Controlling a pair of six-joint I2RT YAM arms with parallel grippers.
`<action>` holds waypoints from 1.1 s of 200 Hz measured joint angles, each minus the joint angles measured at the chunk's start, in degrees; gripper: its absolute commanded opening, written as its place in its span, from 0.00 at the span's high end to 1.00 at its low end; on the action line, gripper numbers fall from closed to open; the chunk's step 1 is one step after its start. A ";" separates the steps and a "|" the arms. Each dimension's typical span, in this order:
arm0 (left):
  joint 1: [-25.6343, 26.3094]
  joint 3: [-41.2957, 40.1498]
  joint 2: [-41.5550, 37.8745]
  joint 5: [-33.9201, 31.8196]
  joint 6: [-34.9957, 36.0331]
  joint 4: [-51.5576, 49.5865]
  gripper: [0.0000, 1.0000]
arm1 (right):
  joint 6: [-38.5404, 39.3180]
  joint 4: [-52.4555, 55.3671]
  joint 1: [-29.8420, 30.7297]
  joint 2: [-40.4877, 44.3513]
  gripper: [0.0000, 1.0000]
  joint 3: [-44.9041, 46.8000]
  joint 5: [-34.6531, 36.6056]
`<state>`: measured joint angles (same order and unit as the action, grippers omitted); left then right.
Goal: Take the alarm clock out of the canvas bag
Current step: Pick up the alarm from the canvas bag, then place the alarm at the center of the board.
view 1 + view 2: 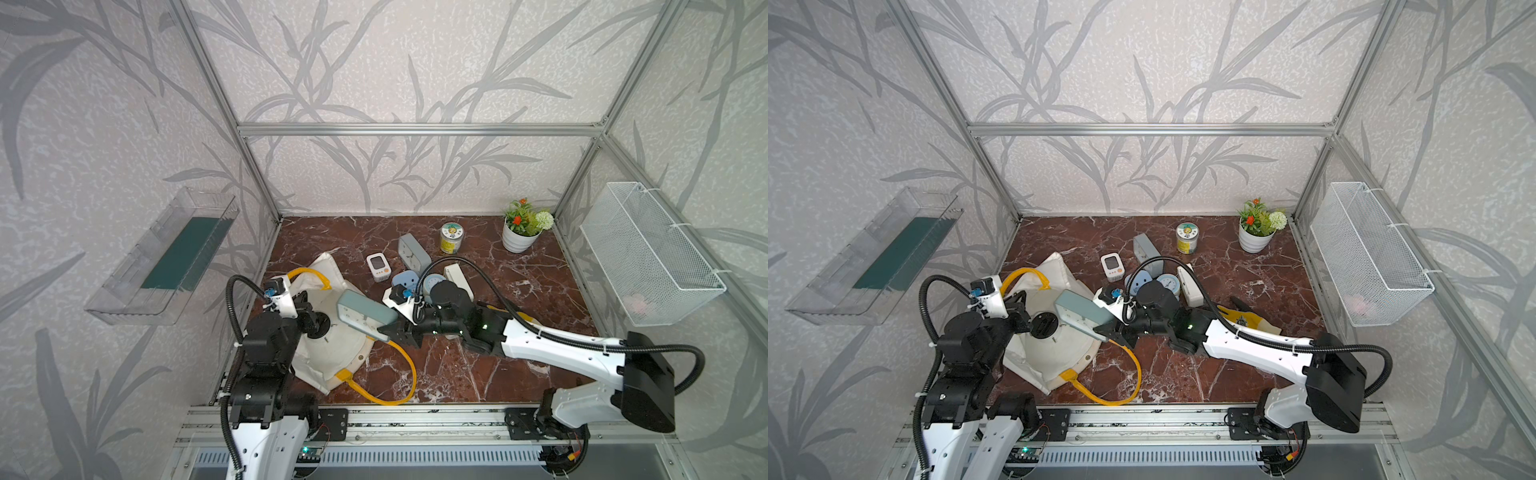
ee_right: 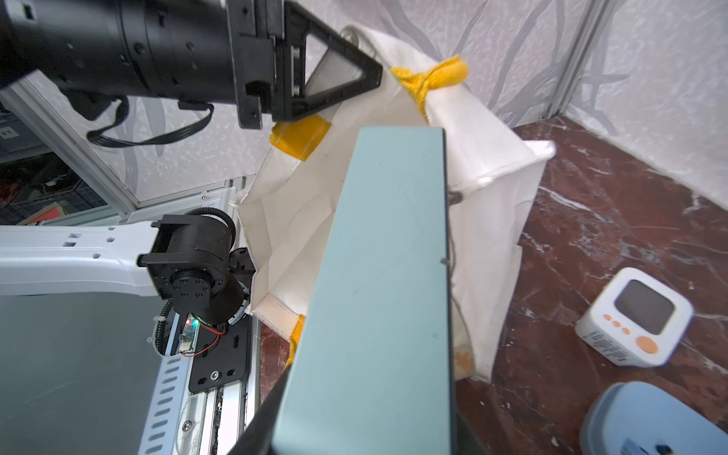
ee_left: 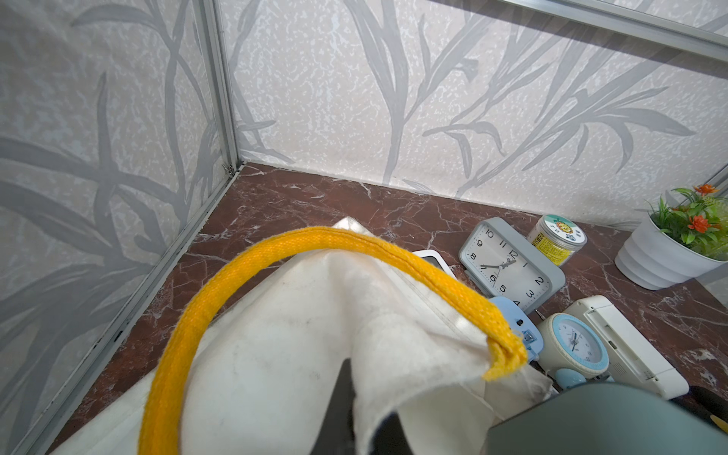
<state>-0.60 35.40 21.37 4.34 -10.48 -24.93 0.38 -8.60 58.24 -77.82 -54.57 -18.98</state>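
Observation:
The off-white canvas bag (image 1: pixel 328 357) (image 1: pixel 1050 353) lies on the marble table with its mouth held open and its yellow handles (image 1: pixel 409 374) loose. My left gripper (image 1: pixel 305 301) (image 3: pixel 362 425) is shut on the bag's canvas rim (image 3: pixel 275 335), next to a yellow handle. A pale blue-green rectangular alarm clock (image 1: pixel 365 316) (image 1: pixel 1081 313) (image 2: pixel 382 295) hangs tilted above the right side of the bag's mouth. My right gripper (image 1: pixel 384 332) (image 2: pixel 366 433) is shut on its near end, one finger on each side. The left gripper's fingertips (image 2: pixel 374 75) pinch the rim in the right wrist view.
Several other clocks stand behind the bag: a grey square one (image 1: pixel 413 251), a white digital one (image 1: pixel 379 266) and a round blue one (image 3: pixel 575 346). A jar (image 1: pixel 450 237) and a flower pot (image 1: pixel 521 232) stand at the back right. A wire basket (image 1: pixel 648 257) hangs on the right wall, a clear shelf (image 1: pixel 166 257) on the left.

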 measured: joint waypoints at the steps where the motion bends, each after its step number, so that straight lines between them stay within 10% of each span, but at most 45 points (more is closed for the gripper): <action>1: 0.00 0.00 0.00 0.00 0.00 0.00 1.00 | 0.02 0.00 -0.20 0.28 0.72 0.11 -0.02; 92: 0.00 0.00 0.22 0.02 0.00 0.00 1.00 | 1.07 0.00 -6.82 8.09 0.73 5.95 6.93; 220: 0.00 0.00 -0.24 0.26 0.35 -0.37 1.00 | 0.33 -2.80 -6.97 -10.32 0.72 5.01 13.05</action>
<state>-0.60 35.40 21.12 4.60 -10.13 -25.30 0.71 -11.40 51.27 -88.14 -49.56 -5.93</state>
